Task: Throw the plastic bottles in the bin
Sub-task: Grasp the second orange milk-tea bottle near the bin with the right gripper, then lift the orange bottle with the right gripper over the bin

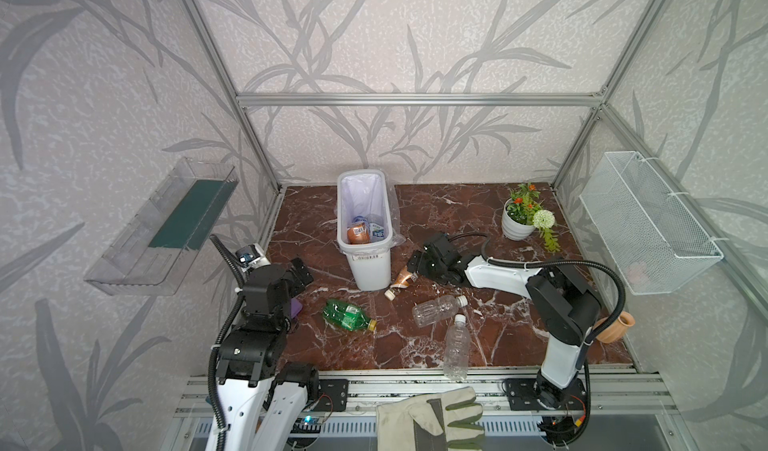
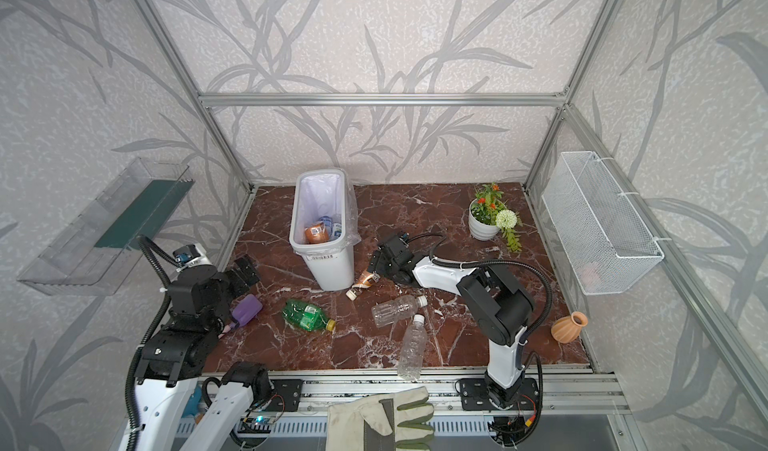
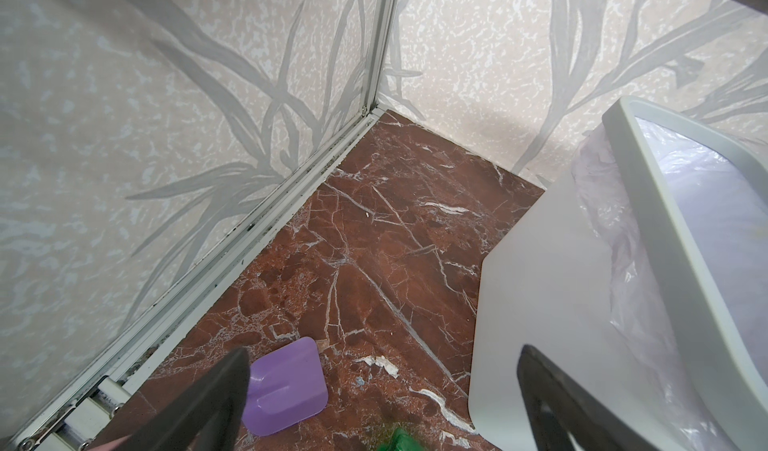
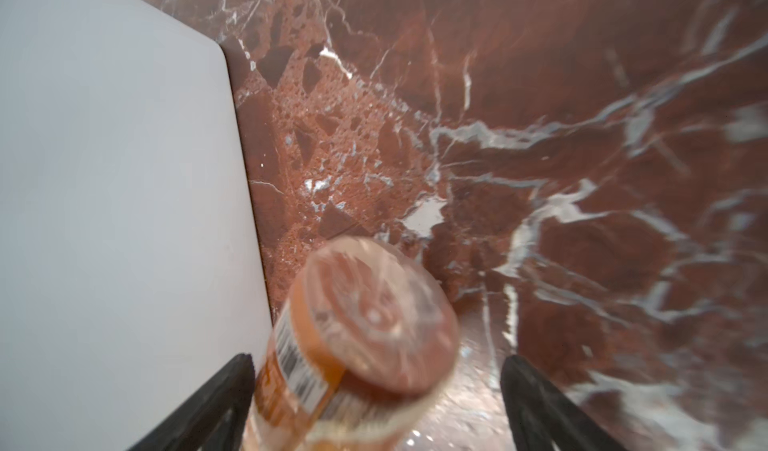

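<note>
Step in hand: pick-up of the brown-labelled bottle (image 1: 404, 280). It is lying on the marble surface (image 1: 498, 336) near the middle, cap pointing toward the front edge and just beside the bin's (image 1: 370, 270) front right corner.

The right gripper (image 1: 411, 268) is sitting low over the bottle's base end. In the right wrist view its jaws are standing apart and straddling the bottle (image 4: 374, 316). One finger is close to the label and the other is well clear, so there is no clamp yet. The bin wall (image 4: 124, 178) is right beside the near finger.

The left gripper (image 1: 301, 276) is hovering by the left edge of the surface with its jaws wide apart and nothing between them. A purple plastic case (image 3: 286, 386) is lying under it.

The bin is standing toward the back edge, left of centre, and a few bottles (image 1: 359, 232) are sitting in it. Still to go, by my count: the green bottle (image 1: 347, 314) front-left, plus two clear white-capped bottles (image 1: 436, 309) (image 1: 457, 345), one of which reaches the front edge.

My read of the next move: squeeze on the bottle body, shift it to the right, away from the bin, and let go there. The tight spot is the finger next to the bin wall. If it catches the wall while closing, I'd expect the bin to shift or the round bottle to roll out.
</note>
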You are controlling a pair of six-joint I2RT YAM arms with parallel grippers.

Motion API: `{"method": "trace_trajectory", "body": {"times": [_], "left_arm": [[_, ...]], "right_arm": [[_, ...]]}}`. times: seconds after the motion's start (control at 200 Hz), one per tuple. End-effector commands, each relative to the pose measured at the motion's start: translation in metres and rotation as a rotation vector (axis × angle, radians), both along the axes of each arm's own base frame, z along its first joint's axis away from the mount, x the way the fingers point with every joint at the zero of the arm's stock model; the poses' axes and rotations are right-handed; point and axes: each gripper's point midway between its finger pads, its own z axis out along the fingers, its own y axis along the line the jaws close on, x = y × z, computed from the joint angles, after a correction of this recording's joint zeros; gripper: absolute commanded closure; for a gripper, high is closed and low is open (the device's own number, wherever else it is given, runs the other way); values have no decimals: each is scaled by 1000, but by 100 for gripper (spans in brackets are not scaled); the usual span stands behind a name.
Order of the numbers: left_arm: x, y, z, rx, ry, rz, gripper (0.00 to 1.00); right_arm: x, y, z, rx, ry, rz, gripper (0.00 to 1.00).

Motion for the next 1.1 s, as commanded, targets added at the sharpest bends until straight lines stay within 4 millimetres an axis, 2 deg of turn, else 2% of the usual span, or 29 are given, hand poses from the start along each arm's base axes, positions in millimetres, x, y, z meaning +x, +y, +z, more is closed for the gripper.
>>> {"method": "trace_trajectory", "body": {"times": [0.0, 0.195, 0.33, 0.495, 0.585, 0.63, 0.775, 0.905, 0.92, 1.095], "left_arm": [[-4, 5, -4, 21, 13, 20, 1], [-5, 6, -4, 31, 18, 24, 1], [-3, 5, -3, 34, 18, 16, 1], [1, 1, -4, 37, 33, -12, 1], [2, 0, -5, 30, 36, -15, 1], [2, 0, -5, 29, 36, -17, 1], [2, 0, -5, 30, 38, -17, 1], [2, 0, -5, 21, 35, -11, 1], [2, 0, -5, 19, 35, -10, 1], [2, -1, -5, 4, 28, -11, 1]], "right_arm": [[5, 15, -1, 35, 13, -5, 7], [6, 16, -20, 5, 49, -11, 12], [9, 20, -27, 13, 49, -4, 21], [19, 23, -8, 41, -3, 25, 30], [28, 14, 2, 76, -23, 3, 42], [31, 8, 8, 87, -36, -8, 43], [38, -11, 40, 121, -113, -28, 43], [43, -27, 81, 157, -222, -36, 45], [43, -29, 97, 174, -254, -36, 46], [35, -55, 184, 169, -504, -35, 46]]}}
